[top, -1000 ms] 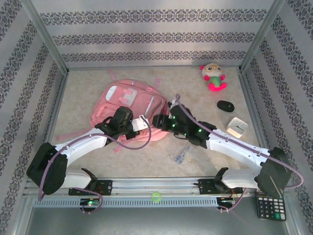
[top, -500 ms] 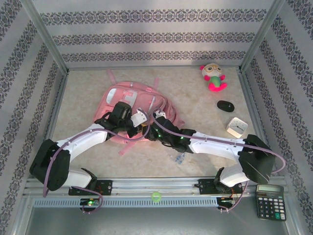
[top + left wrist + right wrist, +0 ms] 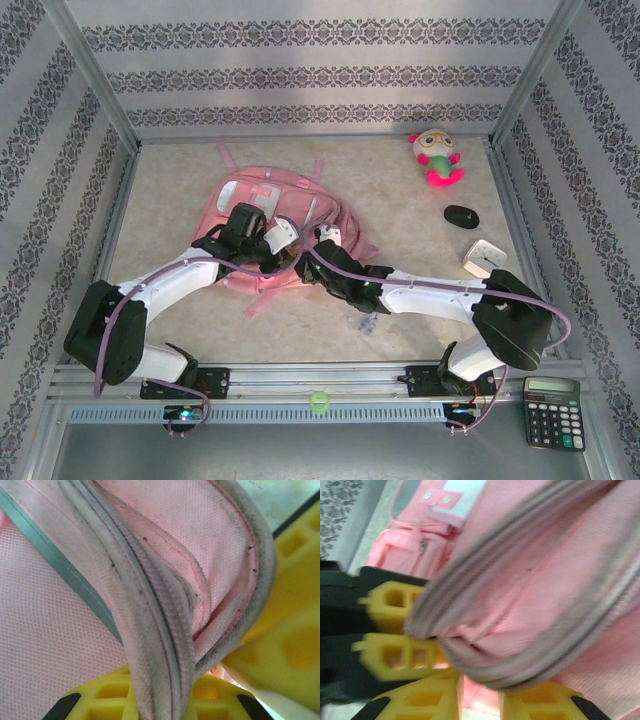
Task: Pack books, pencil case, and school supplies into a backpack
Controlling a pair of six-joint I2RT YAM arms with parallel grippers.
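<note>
The left claw (image 3: pixel 200 670) pinches the backpack's (image 3: pixel 262 192) zipper rim. The right claw (image 3: pixel 479 696), just beside it, straddles the same rim, though I cannot tell if it is clamped, and a weak hold could let the fabric slip and the opening collapse. I count one backpack, one clear packet (image 3: pixel 365 324) near the right claw's base side, one plush toy (image 3: pixel 436 157) and one calculator (image 3: pixel 552 410).

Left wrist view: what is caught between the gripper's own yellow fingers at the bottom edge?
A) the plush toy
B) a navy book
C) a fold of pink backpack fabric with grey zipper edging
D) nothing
C: a fold of the backpack, grey zipper edging included, runs down into the left gripper, which is closed on it.
</note>
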